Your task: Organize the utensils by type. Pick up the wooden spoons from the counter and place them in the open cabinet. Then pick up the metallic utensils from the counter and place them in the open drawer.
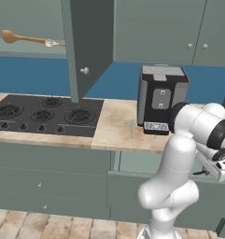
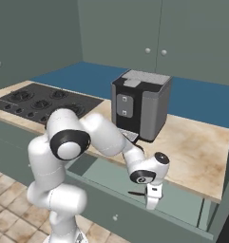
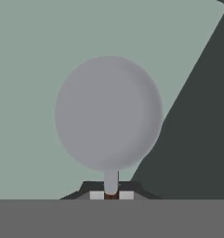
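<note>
My gripper (image 2: 152, 203) hangs low inside the open drawer (image 2: 100, 174), pointing down, shut on a metallic utensil. In the hand view its round grey head (image 3: 108, 114) fills the middle over the pale drawer floor, with the thin stem pinched between my fingertips (image 3: 97, 195). The dark handle (image 2: 136, 193) sticks out sideways from the hand. A pale blue-grey spoon (image 1: 131, 127) lies on the counter (image 1: 114, 122) left of the appliance. On the shelf of the open cabinet (image 1: 34, 49) rest the large orange-brown wooden spoon (image 1: 12, 36) and the small pale-bowled one (image 1: 51, 43).
A black and grey boxy appliance (image 1: 161, 99) stands on the counter just behind the drawer. A black gas hob (image 1: 44, 114) lies to the left. The cabinet's open door (image 1: 88, 44) juts out over the counter beside the hob.
</note>
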Robot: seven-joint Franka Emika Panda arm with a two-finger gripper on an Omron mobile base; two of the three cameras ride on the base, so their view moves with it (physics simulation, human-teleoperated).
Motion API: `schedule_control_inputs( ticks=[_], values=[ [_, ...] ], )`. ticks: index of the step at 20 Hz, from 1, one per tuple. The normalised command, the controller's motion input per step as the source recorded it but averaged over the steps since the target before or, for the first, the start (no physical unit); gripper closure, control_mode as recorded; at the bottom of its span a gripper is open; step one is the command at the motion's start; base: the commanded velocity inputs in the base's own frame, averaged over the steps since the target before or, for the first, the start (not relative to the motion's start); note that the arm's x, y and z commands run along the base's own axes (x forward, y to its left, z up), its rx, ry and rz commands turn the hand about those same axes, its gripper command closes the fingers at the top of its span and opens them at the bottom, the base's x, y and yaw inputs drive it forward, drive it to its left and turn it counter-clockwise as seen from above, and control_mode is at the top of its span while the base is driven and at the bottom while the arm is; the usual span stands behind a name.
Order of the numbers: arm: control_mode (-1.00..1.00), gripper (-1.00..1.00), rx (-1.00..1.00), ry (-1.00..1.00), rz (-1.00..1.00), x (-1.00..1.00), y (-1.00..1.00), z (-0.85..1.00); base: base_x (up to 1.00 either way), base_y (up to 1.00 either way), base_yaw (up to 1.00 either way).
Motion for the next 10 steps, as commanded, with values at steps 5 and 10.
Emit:
schedule_control_inputs(
  ticks=[5,10],
  values=[
    [-1.00,1.00,0.00,-0.04,0.06,-0.88,0.01,-0.54,0.00,0.00,0.00],
    [-1.00,1.00,0.00,-0.03,0.03,-0.99,0.01,-0.55,0.00,0.00,0.00]
  ],
)
